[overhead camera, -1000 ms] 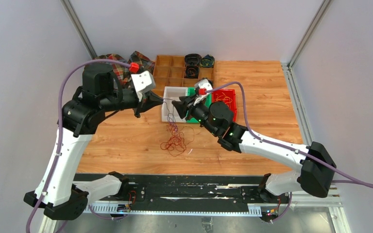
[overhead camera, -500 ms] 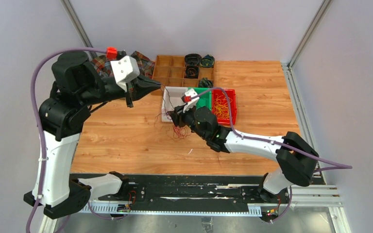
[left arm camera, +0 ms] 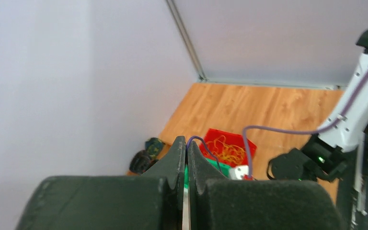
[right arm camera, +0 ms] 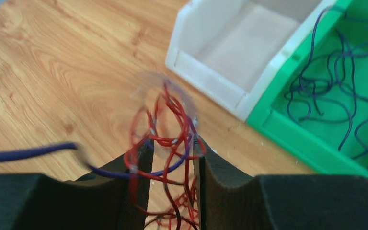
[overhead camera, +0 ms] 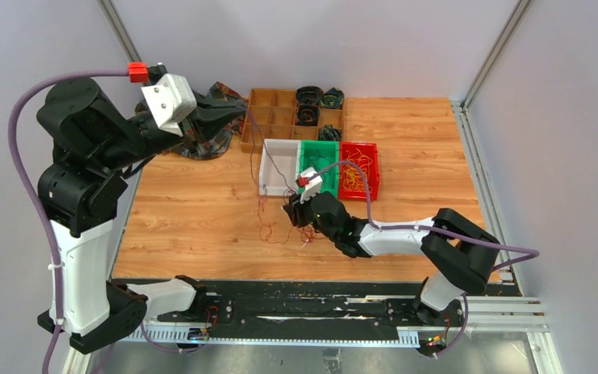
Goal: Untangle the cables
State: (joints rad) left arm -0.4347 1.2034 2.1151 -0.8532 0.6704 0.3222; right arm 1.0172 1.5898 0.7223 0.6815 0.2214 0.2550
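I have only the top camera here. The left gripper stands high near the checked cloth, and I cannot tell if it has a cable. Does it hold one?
Observer: Yes. In the left wrist view the left gripper is shut on a thin purple cable that loops out from its tips.
Operator: And what is between the fingers of the right gripper?
Observer: In the right wrist view the right gripper stands open around the red cables, and a purple strand crosses the gap.
Operator: What lies in the green bin?
Observer: Loose dark blue cables lie in the green bin.
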